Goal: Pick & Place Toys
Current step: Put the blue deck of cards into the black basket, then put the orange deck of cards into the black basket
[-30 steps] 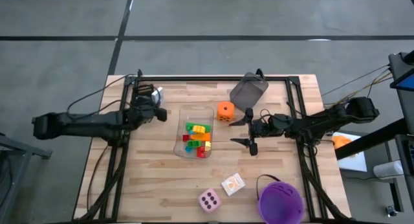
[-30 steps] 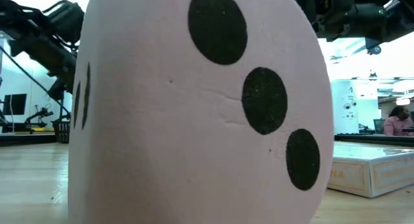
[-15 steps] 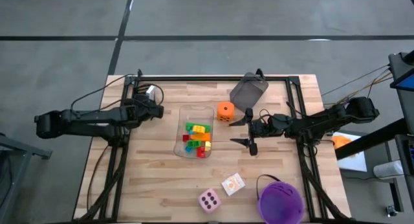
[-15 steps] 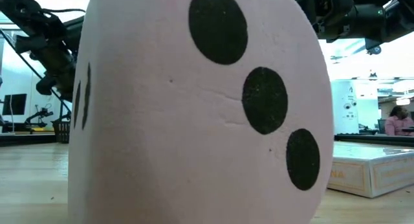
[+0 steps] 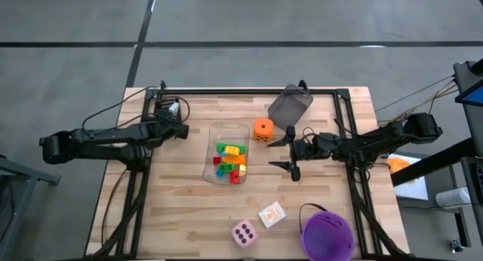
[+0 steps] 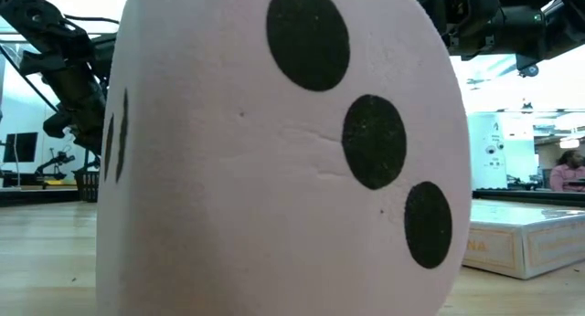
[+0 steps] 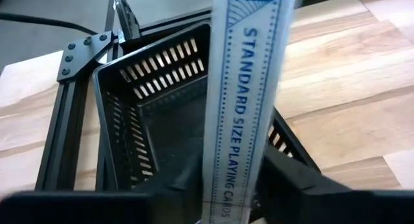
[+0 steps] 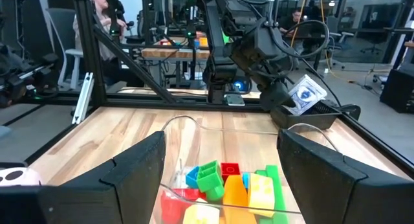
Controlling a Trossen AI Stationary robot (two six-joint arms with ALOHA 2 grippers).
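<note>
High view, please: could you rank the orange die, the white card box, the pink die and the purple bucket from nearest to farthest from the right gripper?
From the right gripper, open beside the clear tray:
1. Orange die, just beyond the fingers, toward the table's far edge.
2. White card box, toward the near edge.
3. Purple bucket and pink die, both at the near edge, too close to call.

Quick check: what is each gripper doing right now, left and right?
Left gripper: letting go of a playing-card box, over the dark slotted bin.
Right gripper: open, empty, near the clear tray of bricks.
</note>
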